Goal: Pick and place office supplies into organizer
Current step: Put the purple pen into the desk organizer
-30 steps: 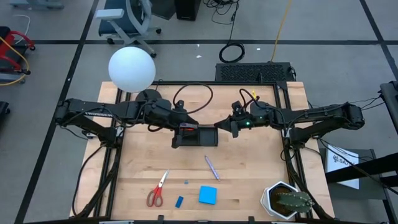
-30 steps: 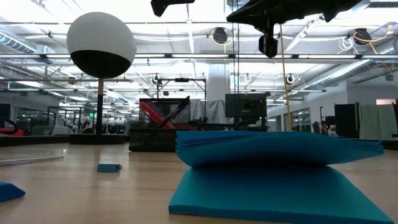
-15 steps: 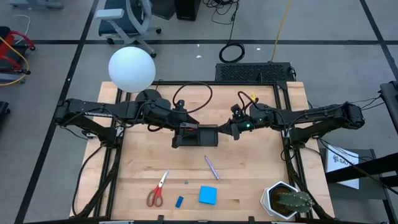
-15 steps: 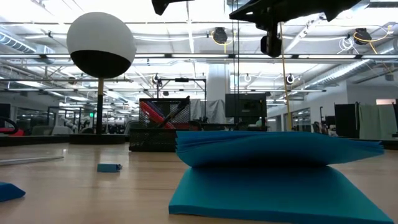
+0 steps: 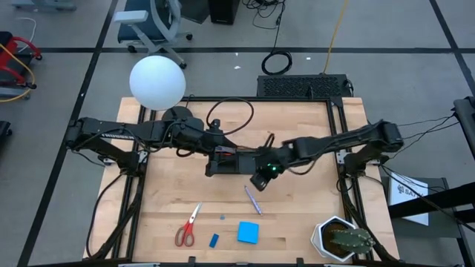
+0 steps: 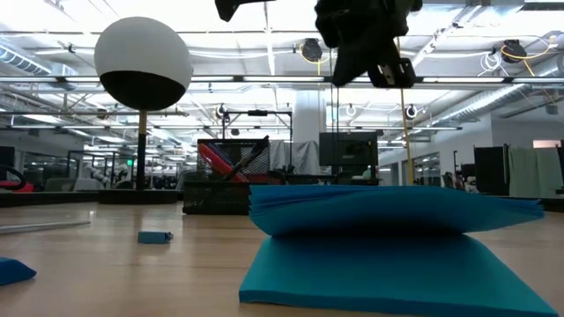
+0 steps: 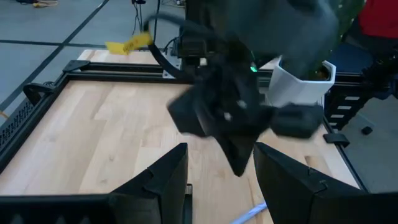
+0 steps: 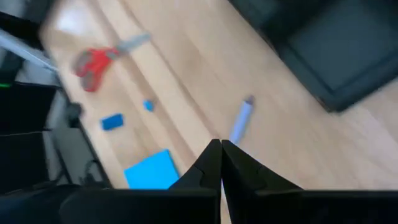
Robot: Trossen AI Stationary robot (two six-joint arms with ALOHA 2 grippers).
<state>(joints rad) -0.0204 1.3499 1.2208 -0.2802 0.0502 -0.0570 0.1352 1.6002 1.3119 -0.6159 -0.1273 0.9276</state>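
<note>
We count one black organizer (image 5: 232, 162) mid-surface, holding a red item. Nearer the front from it lie one purple pen (image 5: 253, 199), red-handled scissors (image 5: 187, 225), blue notepad (image 5: 248, 233) and small blue eraser (image 5: 214, 240). Left tool (image 5: 223, 153) stands apart over the organizer; right tool (image 5: 257, 181) together, beside it.

My fingers (image 8: 214, 163) are matt black plastic. The table (image 5: 297, 230) is pale, smooth wood; the notepad (image 6: 388, 238) is matt blue paper; the organizer (image 5: 231, 163) is black plastic.

With the organizer (image 5: 232, 162) as landmark, the pen (image 5: 253, 199) lies just nearer the table's front edge, the scissors (image 5: 188, 225), eraser (image 5: 214, 240) and notepad (image 5: 248, 233) farther that way.
</note>
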